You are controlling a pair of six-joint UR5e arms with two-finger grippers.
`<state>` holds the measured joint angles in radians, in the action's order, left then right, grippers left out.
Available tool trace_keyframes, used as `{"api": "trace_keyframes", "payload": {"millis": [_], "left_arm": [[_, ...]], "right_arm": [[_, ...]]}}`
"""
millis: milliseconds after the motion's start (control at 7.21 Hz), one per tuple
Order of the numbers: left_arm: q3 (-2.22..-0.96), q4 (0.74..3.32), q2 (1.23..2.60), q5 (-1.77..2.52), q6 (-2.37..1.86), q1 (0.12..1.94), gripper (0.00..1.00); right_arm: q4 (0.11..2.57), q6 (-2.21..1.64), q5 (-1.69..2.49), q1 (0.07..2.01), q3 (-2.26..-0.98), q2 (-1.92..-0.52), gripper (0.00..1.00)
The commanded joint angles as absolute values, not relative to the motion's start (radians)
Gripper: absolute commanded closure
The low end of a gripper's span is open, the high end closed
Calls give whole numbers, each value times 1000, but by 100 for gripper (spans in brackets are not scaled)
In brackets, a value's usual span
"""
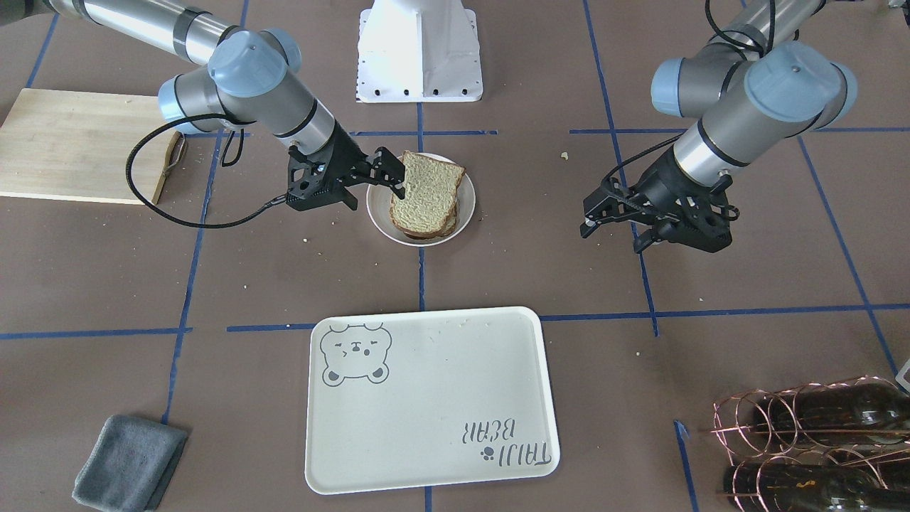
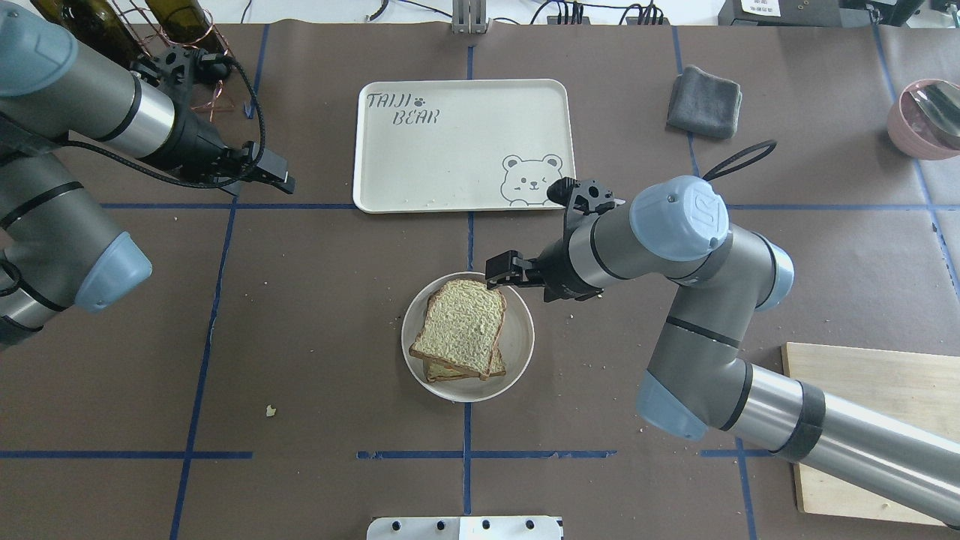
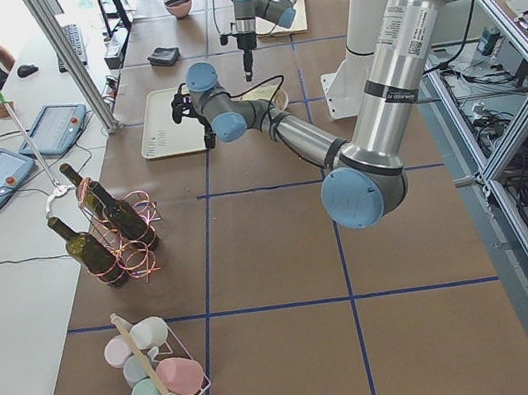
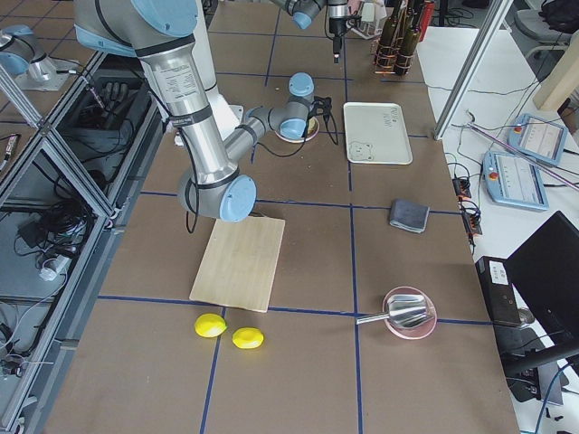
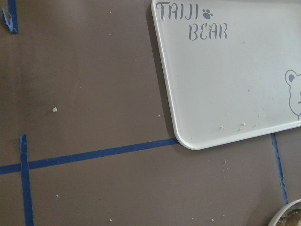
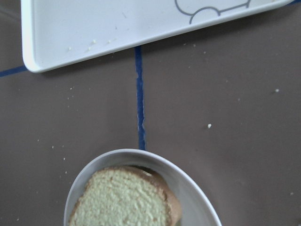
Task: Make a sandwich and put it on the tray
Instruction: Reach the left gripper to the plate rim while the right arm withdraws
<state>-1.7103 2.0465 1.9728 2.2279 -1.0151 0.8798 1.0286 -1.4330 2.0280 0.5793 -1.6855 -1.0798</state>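
Observation:
The sandwich (image 1: 426, 195) is a stack of bread slices on a small round white plate (image 1: 466, 206) at the table's middle; its top slice (image 2: 461, 326) lies slightly askew. My right gripper (image 1: 393, 174) is open, its fingertips in the air above the plate's rim. The right wrist view shows the sandwich (image 6: 122, 200) just below and the tray (image 6: 94, 23) beyond it. That cream tray (image 1: 434, 398) with the bear drawing has nothing on it but crumbs. My left gripper (image 1: 610, 235) hovers open and holds nothing, off to the side of the tray (image 5: 235, 84).
A wooden cutting board (image 1: 71, 146) lies by the right arm. A grey cloth (image 1: 128, 462) sits near the tray, and a copper rack of wine bottles (image 1: 817, 441) stands on the left arm's side. A pink bowl (image 2: 926, 116) and lemons (image 4: 226, 330) are farther off.

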Motion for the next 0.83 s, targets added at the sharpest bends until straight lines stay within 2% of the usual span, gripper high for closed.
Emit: {"api": "trace_keyframes", "payload": {"millis": [0,139,416,694], "left_arm": [[-1723,2036,2003,2085,-1165,737,0],[-1724,2034,2005,2042,-1207,677,0],[-1721,1966,2040,1959,-1252,580,8],[-1706,1956,2057,1922,-1288,505,32]], "right_arm": [[1246,-1349,2114,694,-1721,-1086,0],[1396,-1224,2117,718,-1758,-1086,0],[1558,-1020,2117,771,-1811,-1107,0],[1559,-854,2120,830,-1841,-1196,0]]}}
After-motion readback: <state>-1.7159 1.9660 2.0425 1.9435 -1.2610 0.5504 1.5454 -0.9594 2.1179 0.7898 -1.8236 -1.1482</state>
